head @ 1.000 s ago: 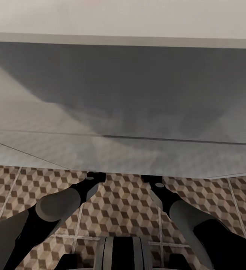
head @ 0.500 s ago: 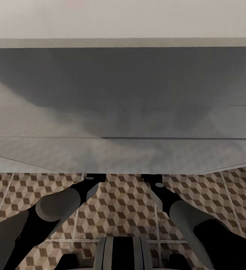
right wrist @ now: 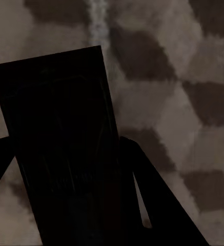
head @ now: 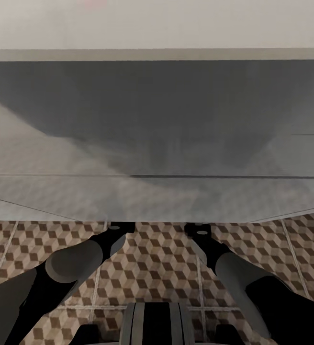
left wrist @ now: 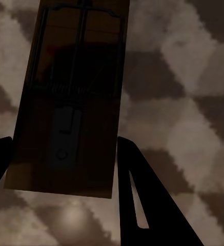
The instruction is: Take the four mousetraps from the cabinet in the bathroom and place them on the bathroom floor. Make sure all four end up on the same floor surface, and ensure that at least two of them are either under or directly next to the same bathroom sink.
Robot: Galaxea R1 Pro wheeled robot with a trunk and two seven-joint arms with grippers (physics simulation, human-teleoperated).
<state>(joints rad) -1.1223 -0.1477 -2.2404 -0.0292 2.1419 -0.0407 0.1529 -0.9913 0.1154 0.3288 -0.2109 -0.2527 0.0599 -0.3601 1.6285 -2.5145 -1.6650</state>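
I'm holding a mousetrap (left wrist: 68,97) in each hand, left hand (left wrist: 65,169) and right hand (right wrist: 65,179) both clamped (long axes running out along the fingers), tiled bathroom floor (head: 157,258) directly beneath.

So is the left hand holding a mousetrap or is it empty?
Holding one. The left gripper has its dark fingers on either side of the mousetrap, above the bathroom floor.

Both arms share one build: a smooth grey rounded forearm segment, the left arm (head: 75,262) and the right arm (head: 233,270), narrowing into black wrist links. The trunk (head: 156,323) between them is grey with black vertical stripes. Fingers (left wrist: 142,205) are plain black.
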